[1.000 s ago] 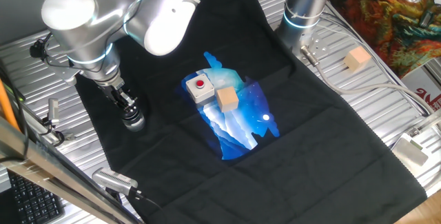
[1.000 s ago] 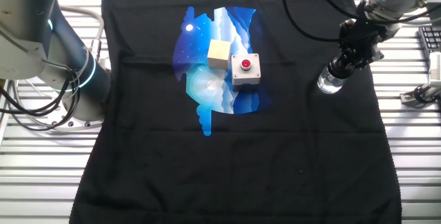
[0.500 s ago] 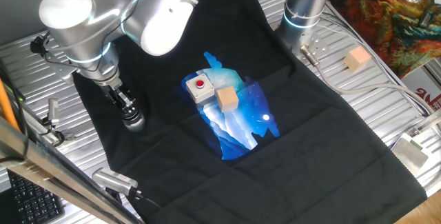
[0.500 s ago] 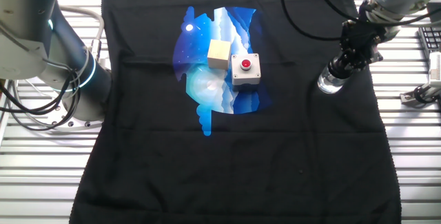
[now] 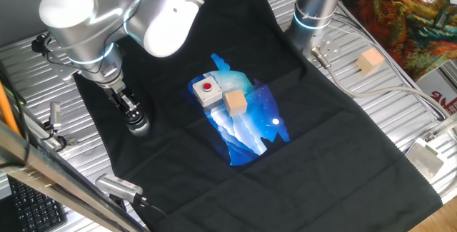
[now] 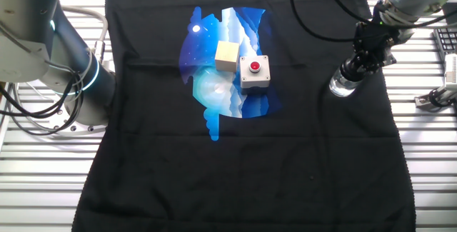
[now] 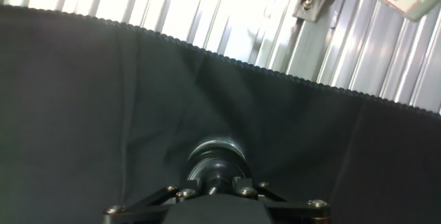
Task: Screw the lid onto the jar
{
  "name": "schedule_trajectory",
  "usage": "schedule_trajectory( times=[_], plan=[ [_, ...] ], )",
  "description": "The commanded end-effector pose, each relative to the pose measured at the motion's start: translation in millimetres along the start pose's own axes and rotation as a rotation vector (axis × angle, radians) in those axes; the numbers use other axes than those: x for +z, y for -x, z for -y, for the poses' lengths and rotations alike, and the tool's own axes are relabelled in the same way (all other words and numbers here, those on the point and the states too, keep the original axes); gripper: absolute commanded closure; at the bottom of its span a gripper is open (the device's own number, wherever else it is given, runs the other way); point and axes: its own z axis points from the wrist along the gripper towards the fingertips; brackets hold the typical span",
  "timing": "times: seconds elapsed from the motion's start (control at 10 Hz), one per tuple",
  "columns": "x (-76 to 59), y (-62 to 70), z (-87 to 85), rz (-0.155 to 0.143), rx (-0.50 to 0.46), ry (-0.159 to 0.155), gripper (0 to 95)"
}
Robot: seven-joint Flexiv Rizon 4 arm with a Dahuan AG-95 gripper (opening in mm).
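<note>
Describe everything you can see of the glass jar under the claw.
The small clear glass jar hangs upright above the black cloth, near the cloth's edge by the ribbed metal tabletop. It is a short cylinder whose base catches bright highlights. A black round lid sits on its top, and the claw reaches down from above and is closed around that lid. In the hand view the jar's rounded rim shows just beyond the fingers. Nothing else touches it.

gripper point(image 5: 133, 112) atop jar point(image 5: 138, 125)
</note>
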Motion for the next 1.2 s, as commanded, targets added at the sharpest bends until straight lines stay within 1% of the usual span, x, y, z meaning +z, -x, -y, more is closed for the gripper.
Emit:
schedule_trajectory(
  times=[0.1,0.2,0.3,0.4,0.5,0.6,0.7,0.8,0.9,1.1,1.2],
  plan=[
    [3.7,0.4,-0.3,-0.005,0.007,0.003,95.0],
    [3.6,0.6,-0.3,0.005,0.007,0.005,95.0],
    [3.4,0.9,-0.4,0.006,0.006,0.004,95.0],
    [3.2,1.0,-0.5,-0.007,0.006,-0.003,95.0],
    [3.2,1.1,-0.5,-0.009,0.003,-0.004,95.0],
    [2.9,1.2,-0.6,0.006,0.000,0.017,76.0],
    [2.7,1.4,-0.7,0.022,-0.002,0.043,76.0],
    [2.1,2.1,-0.9,0.034,-0.021,0.050,57.0],
    [1.1,2.9,-1.3,0.023,-0.049,0.043,38.0],
    [0.4,3.3,-1.5,0.014,-0.058,0.034,38.0],
    [0.4,3.3,-1.5,0.013,-0.062,0.036,19.0]
  ],
)
